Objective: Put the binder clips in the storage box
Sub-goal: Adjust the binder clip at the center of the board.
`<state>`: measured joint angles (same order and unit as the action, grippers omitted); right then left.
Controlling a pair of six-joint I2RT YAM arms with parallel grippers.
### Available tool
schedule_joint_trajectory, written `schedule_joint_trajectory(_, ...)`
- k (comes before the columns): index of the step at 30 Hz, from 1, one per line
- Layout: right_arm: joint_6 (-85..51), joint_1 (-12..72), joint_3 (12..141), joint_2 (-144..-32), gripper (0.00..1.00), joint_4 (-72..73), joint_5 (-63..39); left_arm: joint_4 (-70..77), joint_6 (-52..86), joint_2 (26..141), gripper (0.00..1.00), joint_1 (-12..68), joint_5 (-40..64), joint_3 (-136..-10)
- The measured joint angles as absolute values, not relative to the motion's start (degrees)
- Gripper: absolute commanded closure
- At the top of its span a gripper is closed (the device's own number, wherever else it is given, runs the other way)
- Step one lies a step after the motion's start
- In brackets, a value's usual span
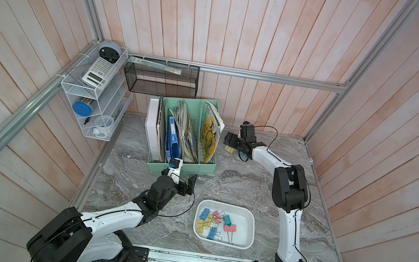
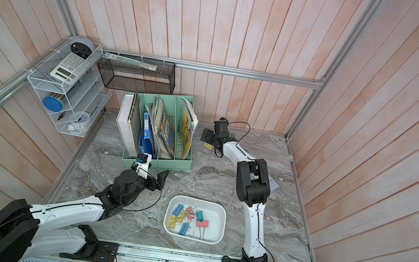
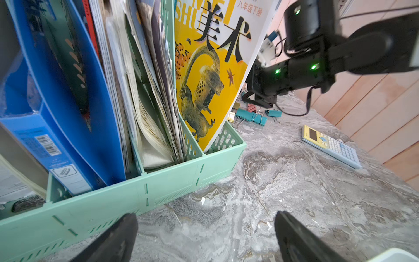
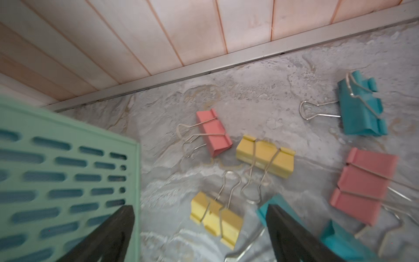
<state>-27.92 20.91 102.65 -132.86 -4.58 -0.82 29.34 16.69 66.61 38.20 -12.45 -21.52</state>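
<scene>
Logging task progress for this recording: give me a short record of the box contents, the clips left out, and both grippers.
storage box: holds several binder clips, pink, yellow, blue, teal
loose clips: several on the table beside the file holder
right gripper: open, empty, over the loose clips
left gripper: open, empty, near the file holder's front
task: unfinished

We find open grey marbled tabletop (image 1: 236, 187) between the mint-green plastic file holder (image 1: 205, 168) and the shallow white plastic storage box (image 1: 225, 203), room enough for a gripper to pass. Near the far edge, loose pastel binder clips (image 4: 265, 156) crowd the surface. The holder's perforated side wall stands just beside the wide-parted right gripper (image 4: 199, 206). A flat yellow-and-blue calculator (image 3: 331, 146) lies toward the right edge.
</scene>
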Motion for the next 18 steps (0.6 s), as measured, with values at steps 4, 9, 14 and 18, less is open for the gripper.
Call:
schedule_joint_trajectory(4, -28.4, 18.1, 102.0, -134.8, 0.02, -0.3, -1.0, 29.3, 16.5, 66.6, 0.00, 38.2, -12.4, -21.5)
schedule_joint_trajectory(9, -27.8, 14.5, 98.5, -133.2, 0.03, 5.2, 0.1, 29.3, 16.5, 66.6, 0.00, 38.2, -12.4, -21.5)
schedule_joint_trajectory(14, -27.1, 10.3, 92.5, -130.3, 0.02, 8.3, 0.1, 29.3, 16.5, 66.7, 0.00, 38.2, -12.4, -21.5)
schedule_joint_trajectory(18, -27.0, 6.7, 87.3, -127.4, 0.02, 10.3, 1.4, 29.3, 16.5, 66.8, 0.00, 38.2, -12.5, -21.5)
